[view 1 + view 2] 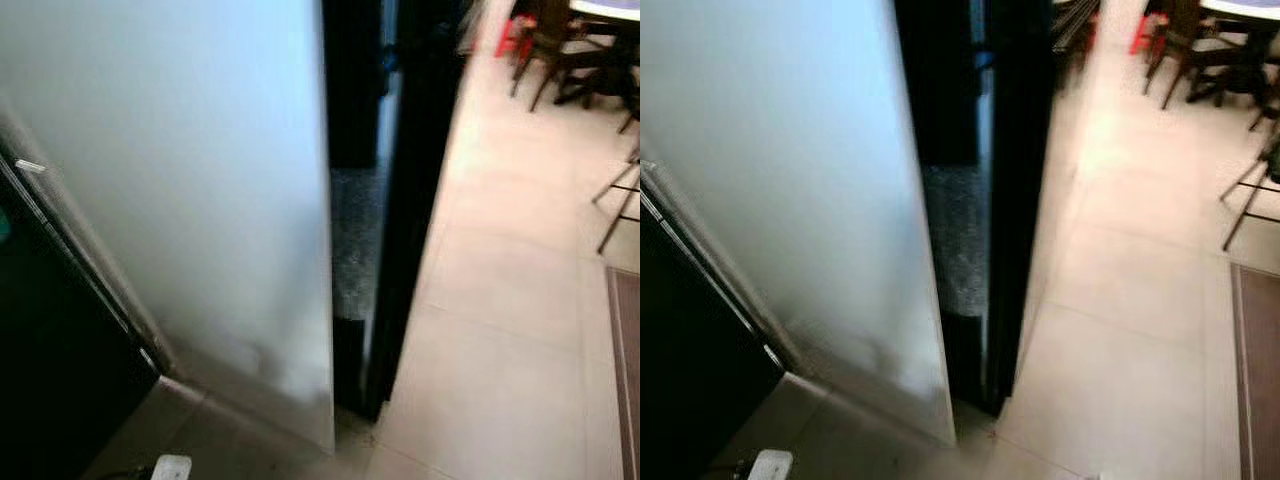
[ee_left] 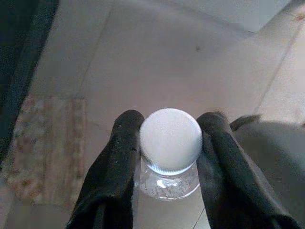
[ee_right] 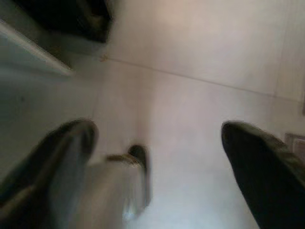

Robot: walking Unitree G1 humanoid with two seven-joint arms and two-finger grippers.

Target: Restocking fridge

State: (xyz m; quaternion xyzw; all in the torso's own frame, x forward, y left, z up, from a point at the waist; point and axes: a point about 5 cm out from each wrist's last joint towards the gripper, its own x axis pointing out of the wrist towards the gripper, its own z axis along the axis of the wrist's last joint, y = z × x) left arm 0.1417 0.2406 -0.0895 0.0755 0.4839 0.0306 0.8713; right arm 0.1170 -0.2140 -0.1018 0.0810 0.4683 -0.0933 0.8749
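Observation:
My left gripper (image 2: 170, 125) is shut on a clear plastic bottle (image 2: 169, 183) with a white cap (image 2: 170, 140); its two black fingers (image 2: 121, 157) clamp the neck just under the cap, above a beige tiled floor. A small white shape (image 1: 170, 467) at the bottom edge of the left eye view may be that cap. My right gripper (image 3: 157, 131) is open, with nothing between its fingers, hanging blurred over the floor. A tall white fridge panel (image 1: 190, 200) stands in front of me, with a dark surface (image 1: 50, 340) on its left.
A black upright edge (image 1: 405, 230) and a narrow dark gap run along the white panel's right side. Pale floor tiles (image 1: 500, 300) stretch to the right. Dark chairs and a table (image 1: 580, 50) stand at the far right, and a brown mat (image 1: 628, 350) lies at the right edge.

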